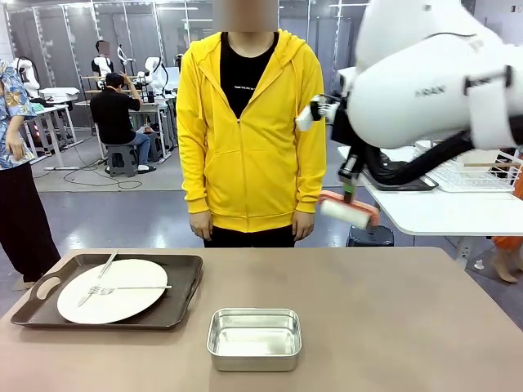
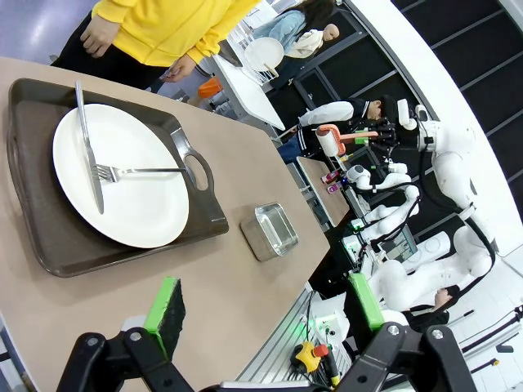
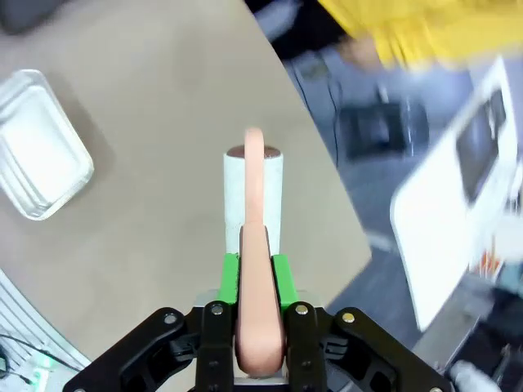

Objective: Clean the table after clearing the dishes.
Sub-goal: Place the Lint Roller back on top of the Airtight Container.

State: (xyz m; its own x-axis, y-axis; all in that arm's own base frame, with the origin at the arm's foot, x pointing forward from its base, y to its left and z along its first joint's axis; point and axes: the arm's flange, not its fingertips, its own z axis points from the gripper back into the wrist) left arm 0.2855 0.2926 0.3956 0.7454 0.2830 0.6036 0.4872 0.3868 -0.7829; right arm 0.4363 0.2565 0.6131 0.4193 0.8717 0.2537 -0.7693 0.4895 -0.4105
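Where the tan table point(image 1: 409, 327) ends, a grey-floored lab room point(image 1: 122, 208) opens.

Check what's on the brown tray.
One round white plate lies on the dark brown tray, with a fork and a knife resting on the plate. The tray floor beneath the plate is covered.

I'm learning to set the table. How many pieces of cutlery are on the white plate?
2. A fork lies across the middle of the plate, and a knife lies slanted on its left part, reaching past the far rim. None looks hidden.
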